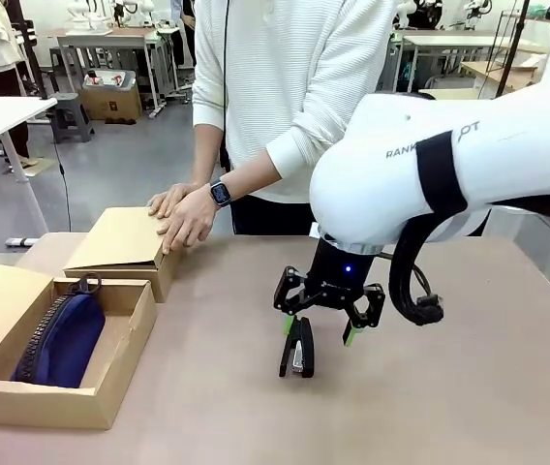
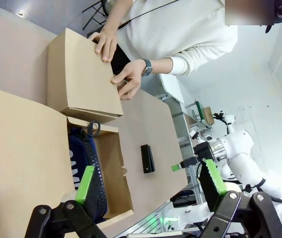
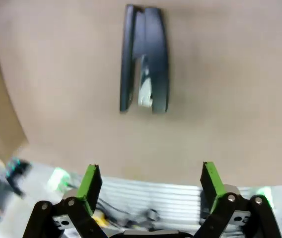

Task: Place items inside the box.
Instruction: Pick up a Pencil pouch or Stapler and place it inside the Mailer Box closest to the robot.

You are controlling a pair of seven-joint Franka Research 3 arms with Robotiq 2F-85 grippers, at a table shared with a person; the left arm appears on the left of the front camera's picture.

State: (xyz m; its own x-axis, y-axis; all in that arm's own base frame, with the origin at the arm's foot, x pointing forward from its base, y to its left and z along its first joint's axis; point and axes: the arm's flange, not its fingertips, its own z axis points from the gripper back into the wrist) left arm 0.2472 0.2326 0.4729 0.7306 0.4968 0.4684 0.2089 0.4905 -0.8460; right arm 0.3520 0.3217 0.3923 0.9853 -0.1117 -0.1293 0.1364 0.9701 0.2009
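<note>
The black hard-plastic stapler (image 1: 297, 347), long and narrow with a silver metal insert, lies on the matte tan surface (image 1: 449, 397), outside the open corrugated cardboard box (image 1: 125, 329). My right claw (image 1: 320, 330) hangs close over it, jaws wide and empty. I judge the descent should straddle its narrow sides and close squarely. The soft navy zip pouch (image 1: 62, 339) lies inside the box. My left claw (image 2: 149, 173) stands open and empty.

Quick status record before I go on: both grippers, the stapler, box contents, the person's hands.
right gripper: open, above the stapler, holding nothing
stapler: black, on the table, right of the open box
left gripper: open, empty
open box: navy pouch inside
person's hands: resting on a second cardboard box
</note>
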